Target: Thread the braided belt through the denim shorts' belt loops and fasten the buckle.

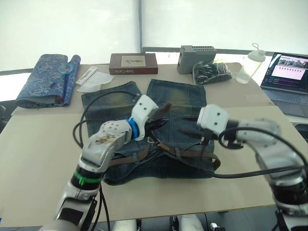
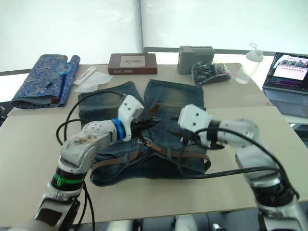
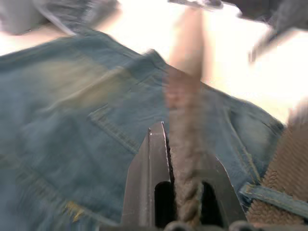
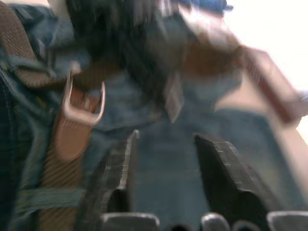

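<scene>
The braided belt [image 1: 190,154] already ran along the waist of the denim shorts [image 1: 175,103] on the table. Our left gripper [image 1: 161,115] pinched the belt's end. Our right gripper [image 1: 190,124] was open, holding nothing. The buckle [image 4: 82,103] was not fastened yet.

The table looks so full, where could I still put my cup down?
The table is bare on the robot's left of the denim shorts, and along the near edge in front of them. There is also room between the shorts and the laptop. The far edge is crowded: blue folded cloth, brown box, grey box, bottle.
</scene>
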`<state>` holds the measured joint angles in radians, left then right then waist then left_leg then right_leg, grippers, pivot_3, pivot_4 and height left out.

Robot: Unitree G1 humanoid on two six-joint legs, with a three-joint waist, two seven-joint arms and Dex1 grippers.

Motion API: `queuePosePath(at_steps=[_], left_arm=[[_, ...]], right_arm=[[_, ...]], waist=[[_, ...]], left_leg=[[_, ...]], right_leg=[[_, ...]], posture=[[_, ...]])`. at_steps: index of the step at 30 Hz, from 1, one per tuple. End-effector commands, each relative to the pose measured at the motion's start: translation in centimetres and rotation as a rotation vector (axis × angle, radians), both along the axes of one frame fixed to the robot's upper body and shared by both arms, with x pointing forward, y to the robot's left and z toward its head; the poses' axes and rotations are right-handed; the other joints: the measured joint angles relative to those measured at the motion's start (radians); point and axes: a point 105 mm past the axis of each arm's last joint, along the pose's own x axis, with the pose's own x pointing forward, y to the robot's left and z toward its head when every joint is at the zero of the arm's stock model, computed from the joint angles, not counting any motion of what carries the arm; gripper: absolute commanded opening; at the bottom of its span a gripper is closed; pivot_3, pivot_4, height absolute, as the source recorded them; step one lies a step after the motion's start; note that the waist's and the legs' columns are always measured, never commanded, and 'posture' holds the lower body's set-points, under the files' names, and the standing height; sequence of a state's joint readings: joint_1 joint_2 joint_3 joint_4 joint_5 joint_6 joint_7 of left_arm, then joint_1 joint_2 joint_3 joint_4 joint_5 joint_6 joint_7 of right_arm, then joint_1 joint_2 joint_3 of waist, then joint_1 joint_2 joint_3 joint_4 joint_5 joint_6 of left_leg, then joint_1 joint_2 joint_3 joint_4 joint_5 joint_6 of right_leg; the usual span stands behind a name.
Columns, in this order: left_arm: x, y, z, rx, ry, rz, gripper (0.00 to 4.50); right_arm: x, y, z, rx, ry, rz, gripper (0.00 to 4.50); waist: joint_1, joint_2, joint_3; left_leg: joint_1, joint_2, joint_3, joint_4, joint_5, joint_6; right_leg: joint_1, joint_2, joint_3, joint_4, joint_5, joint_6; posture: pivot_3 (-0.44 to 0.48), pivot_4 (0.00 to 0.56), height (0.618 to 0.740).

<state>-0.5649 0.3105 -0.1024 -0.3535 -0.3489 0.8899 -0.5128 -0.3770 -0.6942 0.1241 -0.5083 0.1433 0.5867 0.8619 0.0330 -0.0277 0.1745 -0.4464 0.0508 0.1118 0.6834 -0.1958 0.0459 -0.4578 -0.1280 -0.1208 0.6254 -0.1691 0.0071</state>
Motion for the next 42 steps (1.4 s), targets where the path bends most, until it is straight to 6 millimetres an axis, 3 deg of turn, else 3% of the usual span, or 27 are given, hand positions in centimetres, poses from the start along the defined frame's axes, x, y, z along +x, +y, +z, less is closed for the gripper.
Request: queuePosePath(at_steps=[1,7,12,15,16,19,23,27,30,32,33,38,42], left_arm=[[-0.6,2.3,1.8,-0.131,-0.032,0.129,0.0],[-1.6,6.0,1.4,-0.344,0.058,0.332,0.0],[-2.5,8.5,0.0,-0.481,0.148,0.464,0.0],[-3.3,9.4,-1.4,-0.448,0.182,0.506,0.0],[-3.8,9.6,-2.2,-0.43,0.198,0.517,0.0],[-4.7,9.9,-3.0,-0.502,0.209,0.529,0.0],[-5.5,10.3,-4.0,-0.603,0.254,0.556,0.0],[-6.2,10.3,-4.6,-0.663,0.281,0.55,0.0],[-6.4,10.2,-4.9,-0.663,0.287,0.551,0.0],[-6.5,10.5,-5.1,-0.682,0.292,0.563,0.0],[-6.5,10.6,-5.1,-0.694,0.291,0.571,0.0],[-6.3,11.0,-4.7,-0.714,0.281,0.578,0.0],[-6.0,11.2,-4.2,-0.713,0.269,0.572,0.0]], right_arm=[[-0.8,0.9,-3.0,-0.023,0.062,-0.024,2.48],[-1.6,0.5,-6.7,-0.134,0.136,-0.009,2.48],[-1.7,-0.1,-7.2,-0.162,0.147,0.005,2.48],[-1.6,0.0,-6.6,-0.099,0.17,-0.01,2.48],[-1.6,0.5,-5.6,-0.007,0.205,-0.014,2.48],[-2.9,2.4,-2.9,0.221,0.326,0.065,2.48],[-3.6,4.0,-1.3,0.315,0.385,0.135,2.48],[-2.3,5.2,-1.8,0.281,0.379,0.11,1.26],[-1.9,6.3,-1.1,0.307,0.38,0.135,0.23],[-2.6,6.5,-0.4,0.313,0.408,0.194,0.02],[-3.0,6.1,-0.8,0.264,0.416,0.217,0.02],[-4.1,2.1,-6.2,-0.094,0.381,0.249,0.02],[-2.4,1.0,-8.1,-0.17,0.278,0.183,0.02]], waist=[[-0.005,0.0,0.0],[-0.019,0.0,0.0],[-0.02,0.0,0.0],[-0.022,0.0,0.0],[-0.022,0.0,0.0],[-0.023,-0.001,0.0],[-0.021,-0.001,0.0],[-0.021,-0.001,0.0],[-0.021,-0.001,0.0],[-0.021,-0.001,0.0],[-0.021,-0.001,0.0],[-0.009,-0.003,-0.001],[-0.02,-0.003,-0.001]], left_leg=[[0.0,0.0,0.0,0.0,0.0,0.0],[0.0,-0.001,0.0,0.001,-0.002,-0.004],[0.0,-0.002,-0.001,0.001,-0.003,-0.005],[0.001,-0.001,-0.001,0.001,-0.003,-0.006],[0.001,-0.001,-0.001,0.001,-0.003,-0.006],[0.001,-0.001,-0.001,0.001,-0.003,-0.006],[0.001,-0.001,-0.002,0.001,-0.004,-0.008],[0.0,-0.001,-0.002,0.001,-0.005,-0.008],[0.0,-0.001,-0.002,0.001,-0.005,-0.008],[0.0,-0.001,-0.002,0.001,-0.005,-0.008],[0.0,-0.001,-0.002,0.001,-0.005,-0.008],[0.0,-0.002,-0.002,0.001,-0.005,-0.007],[0.0,-0.001,0.0,0.001,-0.005,-0.007]], right_leg=[[0.0,0.0,0.0,0.0,0.0,0.0],[0.001,-0.001,0.0,0.0,0.0,0.0],[0.001,-0.001,0.0,0.001,0.0,0.0],[0.002,-0.001,0.0,0.001,0.0,0.0],[0.001,-0.001,0.0,0.001,0.0,0.0],[0.001,0.0,0.0,0.001,0.0,0.0],[0.001,0.0,0.0,0.001,-0.002,-0.003],[0.001,-0.001,0.0,0.0,-0.003,-0.005],[0.001,-0.001,0.0,0.0,-0.003,-0.006],[0.001,-0.001,0.0,0.0,-0.003,-0.005],[0.001,-0.001,0.0,0.0,-0.003,-0.005],[0.002,-0.002,-0.001,-0.003,-0.004,-0.006],[0.002,-0.002,0.0,-0.003,-0.003,-0.006]], posture=[[0.0,0.15,0.709],[0.0,0.15,0.709],[0.0,0.15,0.709],[0.0,0.15,0.709],[0.0,0.15,0.709],[0.0,0.15,0.709],[0.0,0.15,0.709],[0.0,0.15,0.709],[0.0,0.15,0.709],[0.0,0.15,0.709],[0.0,0.15,0.709],[0.0,0.15,0.709],[0.0,0.15,0.709]])
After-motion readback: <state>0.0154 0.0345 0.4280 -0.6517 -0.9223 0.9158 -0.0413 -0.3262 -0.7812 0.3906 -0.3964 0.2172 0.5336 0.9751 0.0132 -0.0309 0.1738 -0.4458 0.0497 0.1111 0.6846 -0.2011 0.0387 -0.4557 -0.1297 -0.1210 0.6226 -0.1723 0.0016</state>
